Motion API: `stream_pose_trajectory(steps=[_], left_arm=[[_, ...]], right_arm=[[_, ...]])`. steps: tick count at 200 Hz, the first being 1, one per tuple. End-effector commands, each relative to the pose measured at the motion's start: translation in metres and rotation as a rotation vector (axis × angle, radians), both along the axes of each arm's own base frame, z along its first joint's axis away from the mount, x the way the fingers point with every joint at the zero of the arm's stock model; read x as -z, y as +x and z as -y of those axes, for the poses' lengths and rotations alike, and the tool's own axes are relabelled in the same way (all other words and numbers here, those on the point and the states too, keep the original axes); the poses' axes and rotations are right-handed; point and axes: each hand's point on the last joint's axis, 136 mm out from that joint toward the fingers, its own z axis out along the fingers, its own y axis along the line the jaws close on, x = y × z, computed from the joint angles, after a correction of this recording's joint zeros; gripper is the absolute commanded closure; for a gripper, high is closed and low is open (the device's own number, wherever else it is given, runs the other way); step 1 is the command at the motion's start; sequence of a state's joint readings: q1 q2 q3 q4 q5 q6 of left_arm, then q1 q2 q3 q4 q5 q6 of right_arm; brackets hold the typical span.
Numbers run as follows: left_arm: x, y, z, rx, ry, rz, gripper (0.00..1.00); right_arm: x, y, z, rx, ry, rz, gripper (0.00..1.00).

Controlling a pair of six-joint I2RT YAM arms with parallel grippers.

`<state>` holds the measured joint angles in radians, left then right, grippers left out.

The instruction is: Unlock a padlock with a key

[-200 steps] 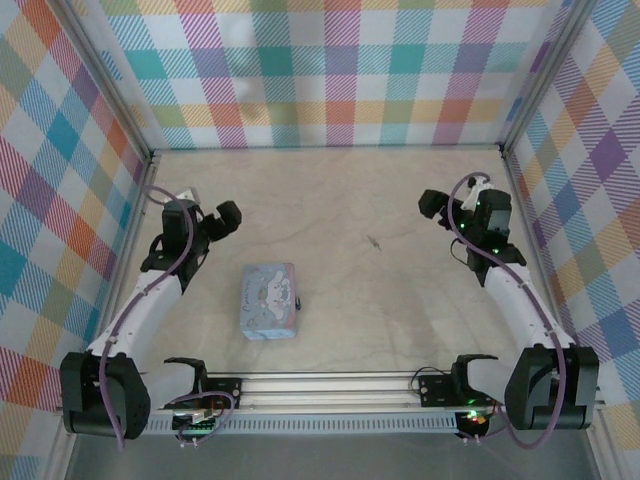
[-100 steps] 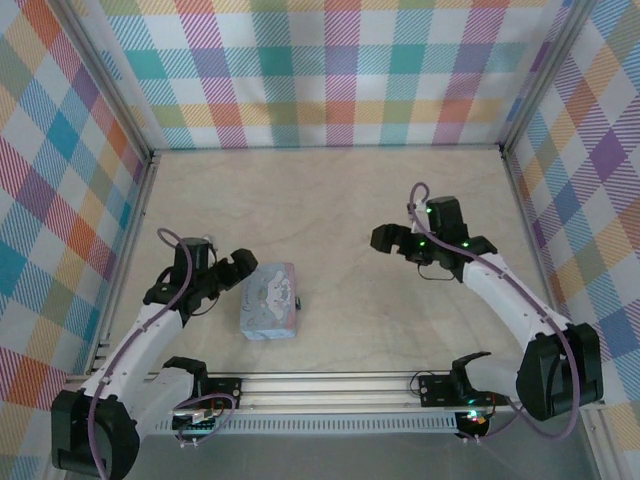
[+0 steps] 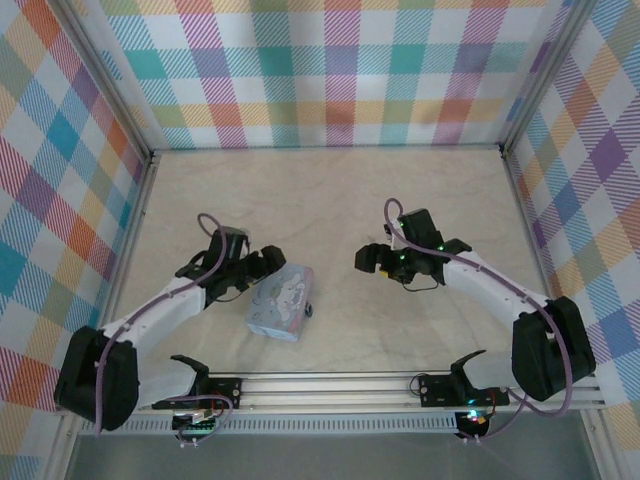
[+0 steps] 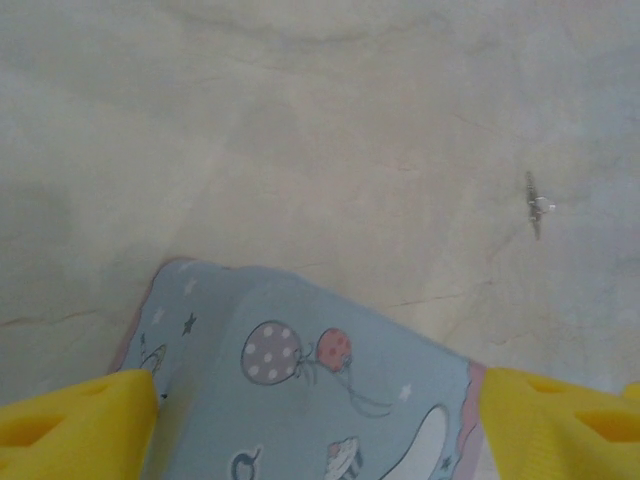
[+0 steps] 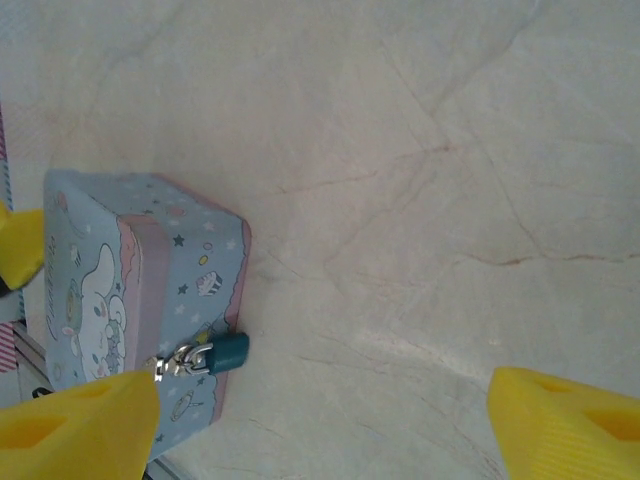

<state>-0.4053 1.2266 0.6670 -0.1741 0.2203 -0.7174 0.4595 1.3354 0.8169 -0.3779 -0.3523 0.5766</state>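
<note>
The task is judged to be at its opening stage; nothing of the unlocking is yet done. The padlock (image 5: 225,352) is seen closed, its shackle through the hasp on the right-hand side of the pale blue tin (image 3: 280,305); the tin lies on the bench (image 3: 330,190) near the middle, toward the near edge. A small thin metal piece, taken to be the key (image 4: 537,204), lies flat on the bare bench beyond the tin and apart from it, held by nothing. The left tool (image 3: 266,268) is set at the tin's far-left end, its yellow fingers (image 4: 80,425) spread wide to either side of the tin; whether they press on it cannot be told. The right tool (image 3: 366,258) hangs to the right of the tin, its jaws wide, with nothing between them but bench. Left to be done, by this judgement: the tin steadied; the key picked up, put into the padlock and turned until the shackle is freed.
</note>
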Motion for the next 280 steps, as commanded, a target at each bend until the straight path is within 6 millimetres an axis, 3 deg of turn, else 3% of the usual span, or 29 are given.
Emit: stream_pose_trajectory(steps=[1,35,51,67,95,133,155,193,218,251,280], left_arm=[[-0.022,0.023,0.028,0.048,-0.045,0.069,0.16],[-0.023,0.035,0.064,0.125,-0.044,0.058,0.17],[-0.025,0.035,0.062,0.106,-0.018,0.050,0.14],[-0.026,0.027,0.045,0.059,0.042,0.029,0.08],[-0.026,-0.009,0.007,-0.019,0.141,-0.046,0.02],[-0.027,-0.065,-0.031,-0.124,0.165,-0.114,0.00],[-0.021,-0.093,-0.035,-0.136,0.123,-0.159,0.00],[-0.004,-0.119,-0.013,-0.084,0.026,-0.242,0.01],[0.000,-0.115,0.006,-0.049,-0.009,-0.229,0.01],[-0.002,-0.093,0.026,-0.043,-0.048,-0.185,0.02],[-0.007,-0.073,0.040,-0.015,-0.029,-0.148,0.03]], right_arm=[[0.009,-0.007,-0.005,-0.005,0.013,-0.040,0.16],[0.015,-0.007,-0.008,-0.010,0.011,-0.043,0.18],[0.015,-0.005,-0.012,-0.021,0.018,-0.041,0.17],[0.014,-0.002,-0.016,-0.033,0.018,-0.035,0.16],[0.010,0.007,-0.025,-0.064,0.014,-0.013,0.12],[0.008,0.024,-0.043,-0.110,0.034,-0.008,0.12],[0.009,0.033,-0.056,-0.138,0.039,-0.009,0.12],[0.015,0.042,-0.078,-0.193,0.046,-0.022,0.13],[0.018,0.045,-0.090,-0.222,0.052,-0.031,0.15],[0.023,0.041,-0.100,-0.263,0.074,-0.064,0.31],[0.031,0.033,-0.098,-0.277,0.068,-0.095,0.43]])
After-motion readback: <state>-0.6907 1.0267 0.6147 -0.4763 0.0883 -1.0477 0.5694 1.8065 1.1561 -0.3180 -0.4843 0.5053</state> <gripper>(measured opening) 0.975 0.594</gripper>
